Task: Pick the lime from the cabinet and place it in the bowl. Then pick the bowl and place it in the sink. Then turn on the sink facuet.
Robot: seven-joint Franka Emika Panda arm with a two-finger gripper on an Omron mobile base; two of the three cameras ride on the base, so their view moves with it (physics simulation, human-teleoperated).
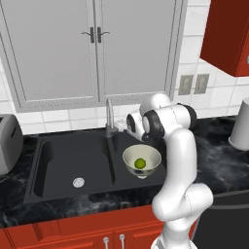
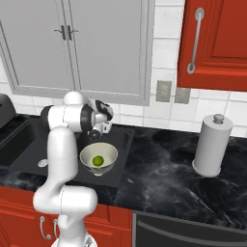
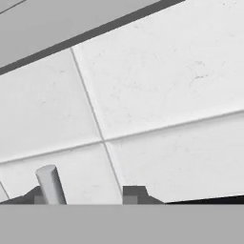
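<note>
From the left base view, the black two-basin sink is set into a dark marbled counter. The off-white bowl sits in the right basin, upright, with the lime resting inside it at the bottom. The slim grey faucet stands upright behind the divider between the basins. The white arm rises at the lower right and bends back toward the wall; its gripper sits just beside the faucet's base, above and behind the bowl, and I cannot tell from here whether it touches the tap or how far the fingers are parted. A grey double-door cabinet hangs above, a corner of the red cabinet shows at the upper right, and a toaster stands at the left edge.

In the right base view, the bowl again holds the lime in the near basin of the sink. The gripper hangs above the bowl's far rim, clear of it. The red cabinet's door is closed, and a grey canister stands on the counter to the right.

The hand view faces white wall tiles. Two finger tips stand apart with a gap between them, and a grey rod, probably the faucet lever, rises next to the left tip; contact cannot be judged.
</note>
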